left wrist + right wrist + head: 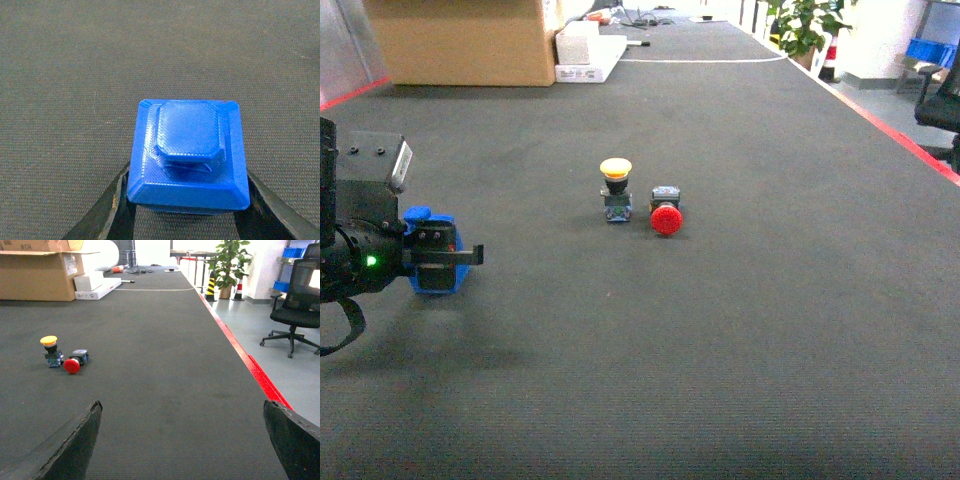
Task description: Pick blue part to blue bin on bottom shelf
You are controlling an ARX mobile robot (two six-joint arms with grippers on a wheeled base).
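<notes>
Near left edge of dark woven mat (740, 330): blue square plastic part (432, 250) between fingers of left gripper (445, 257). Mid-mat — yellow-capped push button (615, 188), red mushroom-head button (666, 211) just beside on right. Far back left — brown cardboard box (460, 40), white flat box (588, 52) at right side.

My robot's arms, black all over

My left gripper (445, 257) has matte black fingers, a boxy black wrist block with a white label, one green light and a looping black cable; my right gripper (182, 440) shows two scuffed black fingers.
</notes>
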